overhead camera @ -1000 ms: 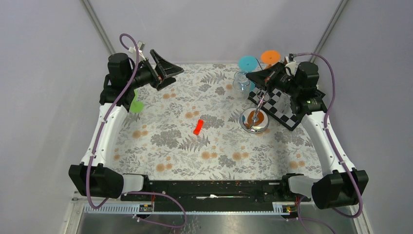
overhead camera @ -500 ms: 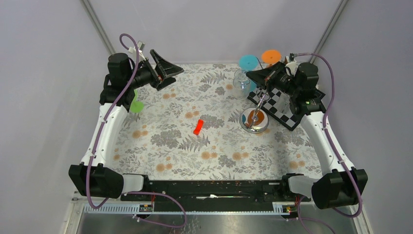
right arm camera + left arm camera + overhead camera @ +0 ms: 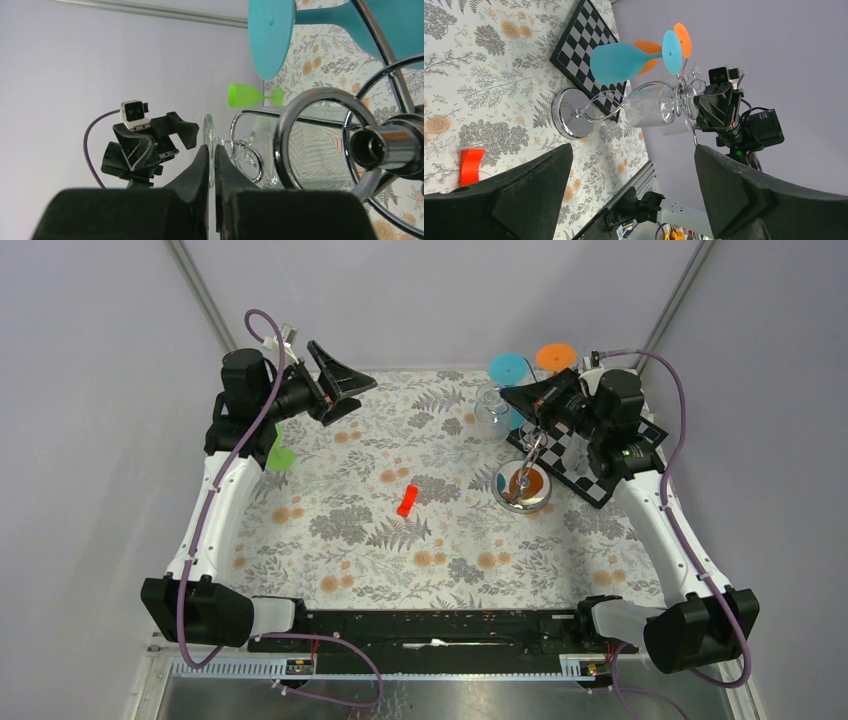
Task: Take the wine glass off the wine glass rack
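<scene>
The silver wine glass rack stands on its round disc base point(image 3: 522, 488) at the right, next to the chequered board point(image 3: 592, 468). A clear wine glass point(image 3: 491, 410) hangs from its wire arms, bowl down. My right gripper point(image 3: 516, 397) is level with the rack's top and shut on the thin foot of the clear glass point(image 3: 210, 131); the gripper's pinch point(image 3: 210, 150) shows in the right wrist view beside a rack ring point(image 3: 325, 132). My left gripper point(image 3: 345, 390) is open and empty, held high at the far left. It also shows in the left wrist view point(image 3: 632, 150), facing the rack point(image 3: 569, 117).
A teal glass point(image 3: 508, 367) and an orange glass point(image 3: 555, 356) also hang on the rack. A green glass point(image 3: 280, 456) sits at the left under the left arm. A small red object point(image 3: 407, 500) lies mid-table on the flowered cloth.
My right gripper has shifted slightly to the left, and the clear glass has moved a little left with it. The left arm has not moved.
</scene>
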